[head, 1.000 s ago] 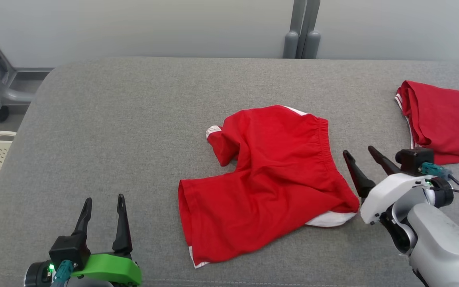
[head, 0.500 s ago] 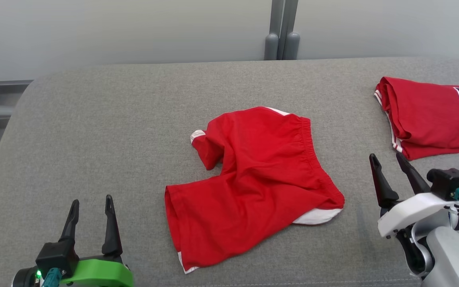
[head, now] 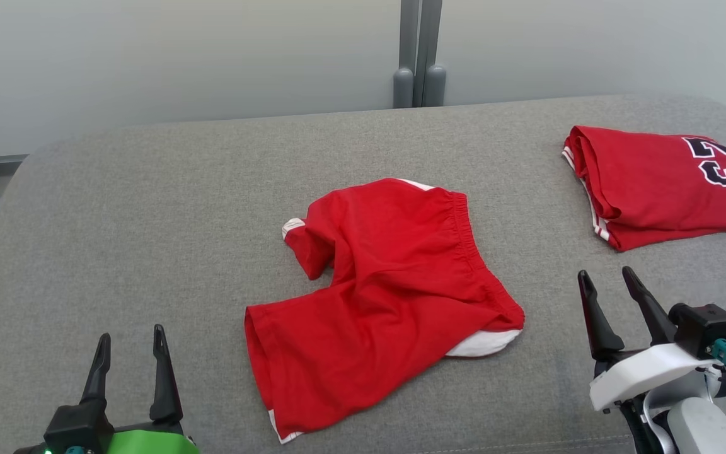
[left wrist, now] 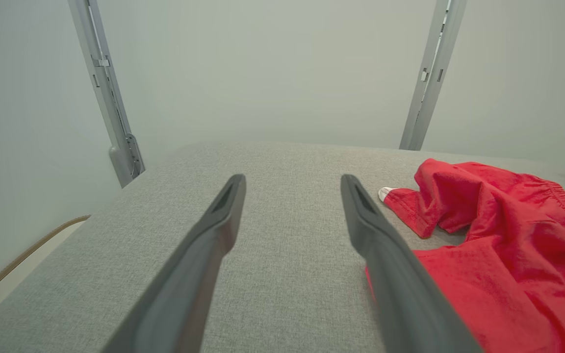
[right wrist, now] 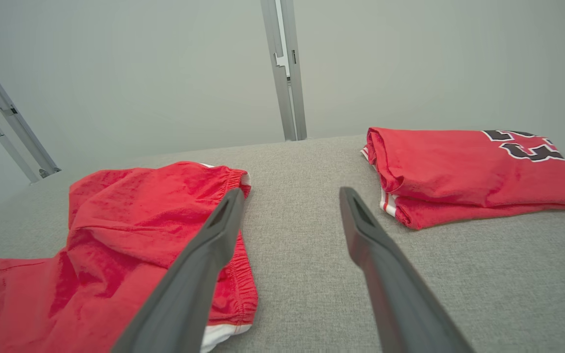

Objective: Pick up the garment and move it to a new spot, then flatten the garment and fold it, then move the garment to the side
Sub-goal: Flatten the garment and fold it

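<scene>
Left gripper (head: 130,343) fingers apart — empty | right gripper (head: 605,280) likewise | red shorts (head: 388,290) rumpled on grey table (head: 149,208) between them

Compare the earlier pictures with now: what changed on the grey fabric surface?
The head camera panned right. The right gripper drew back from the crumpled red shorts, open and empty. Shorts, folded red jersey and open left gripper stayed put.

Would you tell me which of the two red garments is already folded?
The numbered jersey at far right; the red shorts in the middle lie rumpled.
</scene>
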### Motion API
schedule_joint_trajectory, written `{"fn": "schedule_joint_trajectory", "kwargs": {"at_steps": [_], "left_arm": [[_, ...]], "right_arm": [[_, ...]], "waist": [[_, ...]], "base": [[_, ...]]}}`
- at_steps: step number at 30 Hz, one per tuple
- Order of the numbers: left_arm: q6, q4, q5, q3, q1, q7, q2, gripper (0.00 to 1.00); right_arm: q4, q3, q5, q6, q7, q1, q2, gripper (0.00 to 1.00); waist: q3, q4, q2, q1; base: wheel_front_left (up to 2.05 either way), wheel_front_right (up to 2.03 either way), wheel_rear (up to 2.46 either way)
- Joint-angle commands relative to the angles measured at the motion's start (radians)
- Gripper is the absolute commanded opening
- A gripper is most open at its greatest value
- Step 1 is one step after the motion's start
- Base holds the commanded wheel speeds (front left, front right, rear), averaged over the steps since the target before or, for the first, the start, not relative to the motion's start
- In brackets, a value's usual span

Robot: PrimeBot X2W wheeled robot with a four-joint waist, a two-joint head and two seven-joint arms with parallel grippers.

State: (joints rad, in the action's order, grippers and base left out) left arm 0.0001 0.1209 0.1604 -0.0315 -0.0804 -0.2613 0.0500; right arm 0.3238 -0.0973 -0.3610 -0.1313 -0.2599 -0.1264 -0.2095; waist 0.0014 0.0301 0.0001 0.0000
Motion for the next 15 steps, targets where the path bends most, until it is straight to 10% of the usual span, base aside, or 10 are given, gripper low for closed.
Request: {"fn": "schedule_joint_trajectory", "kwargs": {"at_steps": [1,15], "left_arm": [[0.004,-0.007,-0.011,-0.004,-0.019,-0.005,0.001,1.00],[-0.010,-0.001,-0.044,0.002,-0.030,-0.005,0.016,1.00]], "right_arm": [[-0.013,0.007,0.015,0.001,0.004,0.022,0.007,1.00],[-0.077,0.060,0.090,0.001,0.044,0.077,0.080,1.00]], "waist": [[-0.004,-0.004,-0.0001,0.0000],[-0.006,-0.001,-0.0001,0.0000]], "base": [[0.00,0.00,0.00],[0.00,0.00,0.00]]}}
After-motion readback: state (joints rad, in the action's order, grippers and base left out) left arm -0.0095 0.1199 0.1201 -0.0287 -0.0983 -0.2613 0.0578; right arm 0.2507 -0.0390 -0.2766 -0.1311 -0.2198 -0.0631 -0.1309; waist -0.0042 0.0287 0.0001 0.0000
